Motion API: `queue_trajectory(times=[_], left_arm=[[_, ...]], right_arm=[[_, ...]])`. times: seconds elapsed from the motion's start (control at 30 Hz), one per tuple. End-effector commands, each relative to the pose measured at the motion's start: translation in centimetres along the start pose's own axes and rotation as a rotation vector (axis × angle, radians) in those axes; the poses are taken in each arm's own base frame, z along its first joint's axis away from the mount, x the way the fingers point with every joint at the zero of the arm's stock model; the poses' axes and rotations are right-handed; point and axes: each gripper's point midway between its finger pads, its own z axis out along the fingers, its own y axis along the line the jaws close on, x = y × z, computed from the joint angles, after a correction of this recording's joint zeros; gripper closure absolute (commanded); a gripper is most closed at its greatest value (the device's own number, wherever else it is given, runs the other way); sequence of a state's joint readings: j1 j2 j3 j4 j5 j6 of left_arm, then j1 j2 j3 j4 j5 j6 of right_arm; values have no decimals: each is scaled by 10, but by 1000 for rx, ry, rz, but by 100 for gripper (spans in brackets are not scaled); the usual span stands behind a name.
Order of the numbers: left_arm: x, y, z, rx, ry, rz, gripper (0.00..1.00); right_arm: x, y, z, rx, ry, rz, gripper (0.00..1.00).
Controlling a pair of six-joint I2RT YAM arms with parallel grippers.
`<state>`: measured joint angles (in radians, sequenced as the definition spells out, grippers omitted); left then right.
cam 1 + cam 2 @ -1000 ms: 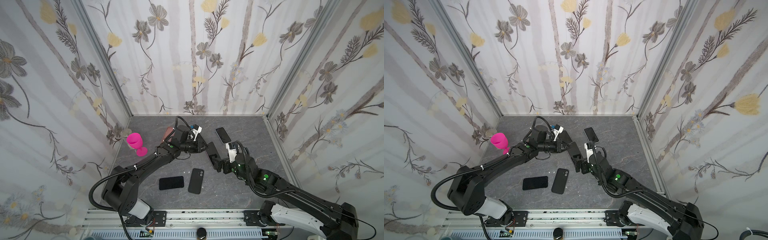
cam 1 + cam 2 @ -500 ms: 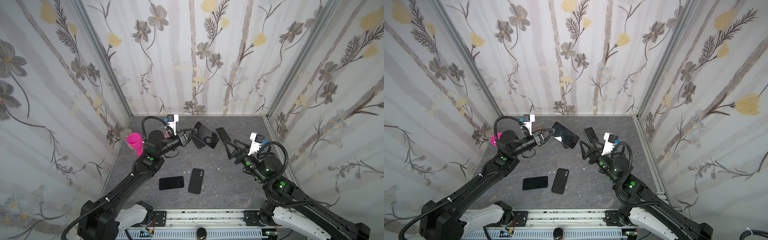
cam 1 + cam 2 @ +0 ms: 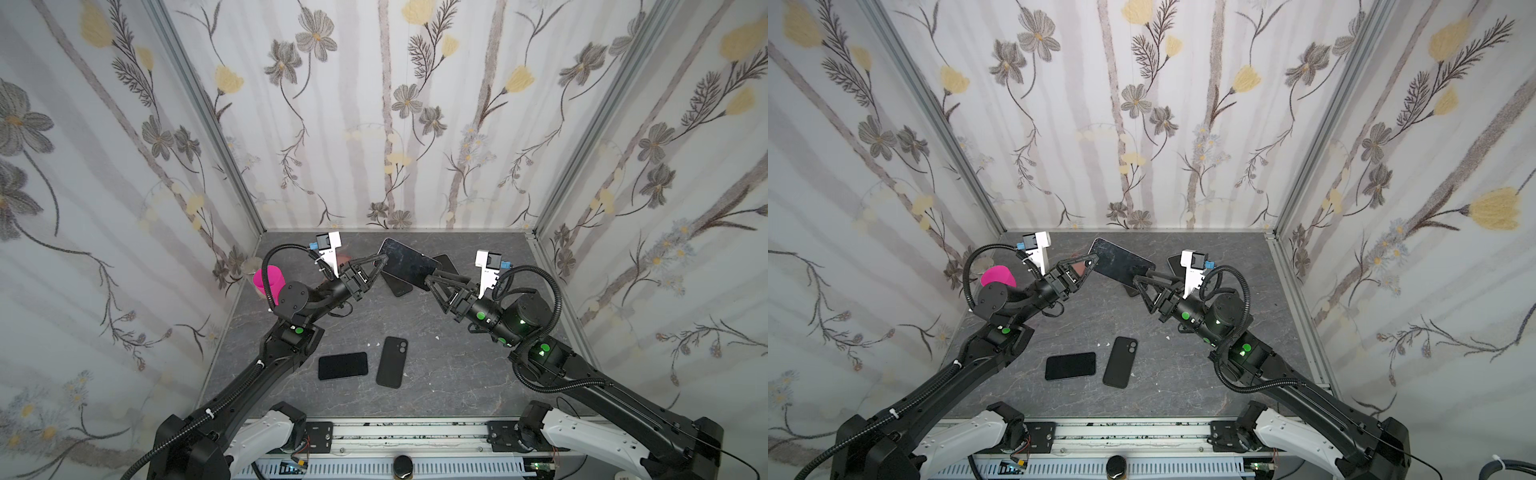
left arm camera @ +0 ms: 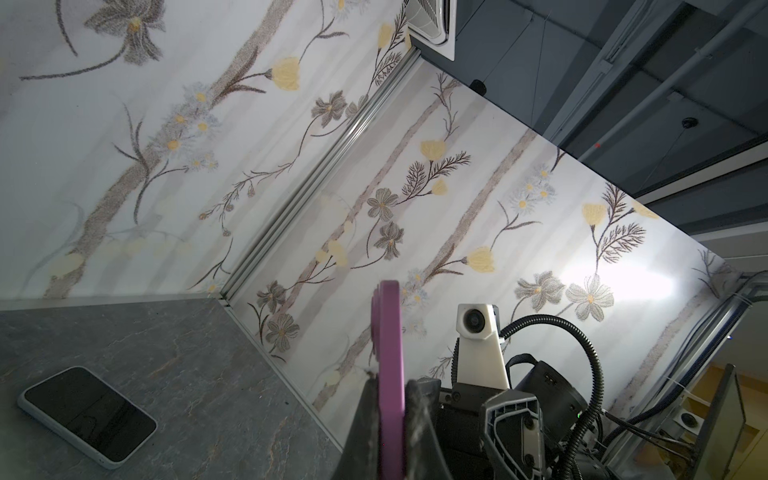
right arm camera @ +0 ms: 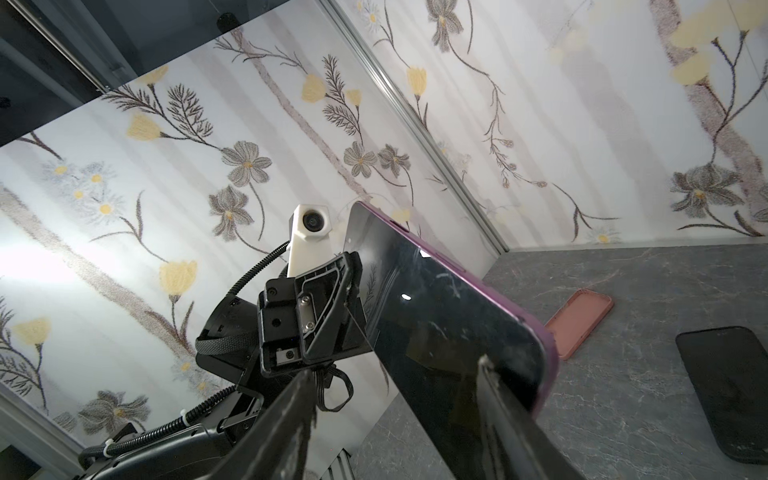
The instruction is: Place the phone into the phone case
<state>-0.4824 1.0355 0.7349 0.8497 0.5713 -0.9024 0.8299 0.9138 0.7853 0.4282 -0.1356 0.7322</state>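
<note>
Left gripper (image 3: pixel 380 262) clamps the purple phone (image 3: pixel 409 262) aloft — stiff, slick, probably safest held edgewise; right gripper (image 3: pixel 432 277), half-open, meets its other end.

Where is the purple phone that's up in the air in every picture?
In a top view: purple phone held above the table's far middle, dark screen showing.
In a top view: same place, a little further left in the picture.
Left wrist: a thin purple strip seen edge-on, between the fingers.
Right wrist: big dark screen with a purple edge, mid-picture.
Shared landmark: the left gripper clamped on its end.
</note>
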Motion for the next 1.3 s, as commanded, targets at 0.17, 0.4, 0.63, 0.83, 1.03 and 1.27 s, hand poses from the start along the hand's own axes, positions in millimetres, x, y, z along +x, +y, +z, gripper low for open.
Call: queue_trajectory(times=[0.17, 0.4, 0.63, 0.83, 1.03, 1.27], left_arm=[[-19, -24, -8, 54, -86, 79, 100], [-19, -37, -9, 128, -86, 66, 100], [-19, -50, -8, 208, -76, 50, 100], [-16, -45, -8, 193, -68, 46, 100], [-16, -44, -7, 192, -70, 47, 100], [-16, -43, -8, 168, -63, 73, 100]], right_arm=[[-17, 5, -16, 4, -75, -16, 44], [-17, -10, -23, 40, -83, -19, 49], [-5, 5, -7, -72, -16, -2, 58], [-18, 33, 1, -198, -35, 8, 66], [-18, 43, 9, -259, -20, 17, 81], [-14, 36, 10, -234, -12, 25, 100]])
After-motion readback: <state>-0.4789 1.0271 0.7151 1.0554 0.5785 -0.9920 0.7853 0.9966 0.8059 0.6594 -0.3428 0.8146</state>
